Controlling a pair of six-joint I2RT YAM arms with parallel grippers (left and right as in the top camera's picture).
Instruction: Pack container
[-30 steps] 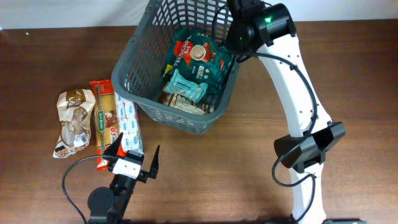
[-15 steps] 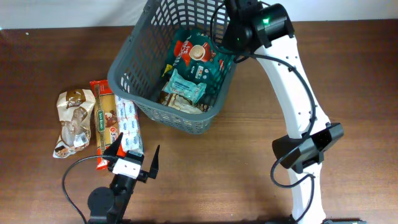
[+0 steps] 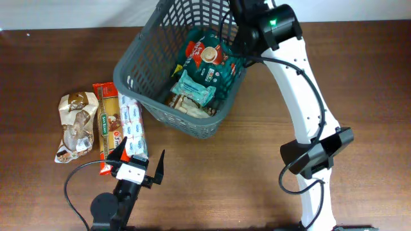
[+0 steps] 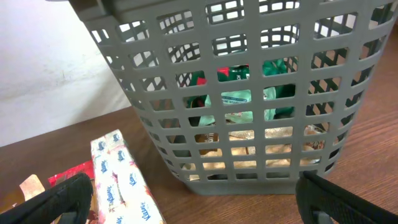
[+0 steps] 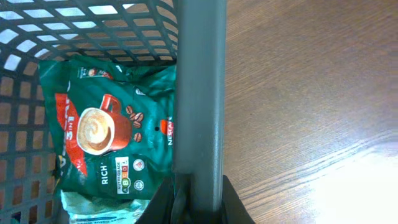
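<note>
Repositioning the container appears to be the step in hand, since three packets lie outside it and one arm holds it by the edge.

1. The surface [image 3: 51, 64] is dark wood. The container [image 3: 151, 45] sits at its far centre and looks tipped. Whether its base is lifted cannot be told.
2. The right end effector [image 5: 198, 193] is clamped on the container's right rim [image 5: 199, 93], with the rim bar running straight between the jaws. Hold this grip square to the bar, because a skewed hold is likely to let the load twist.
3. Move slowly and keep the container low. It is bulky and held from one side only, so it will probably swing.
4. The left end effector [image 3: 140, 156] hovers at the near edge with its fingers wide apart, holding nothing. Keep it clear of the lattice wall facing it.
5. Inside the container, a green coffee packet [image 5: 106, 130] lies against the gripped wall, with a teal packet [image 3: 196, 86] lower down. Avoid tipping further, or they may slide.
6. Set the container down near the brown bag [image 3: 76, 125], the pasta packet [image 3: 106, 125] and the tissue pack [image 3: 131, 125], which lie side by side, without touching them.
</note>
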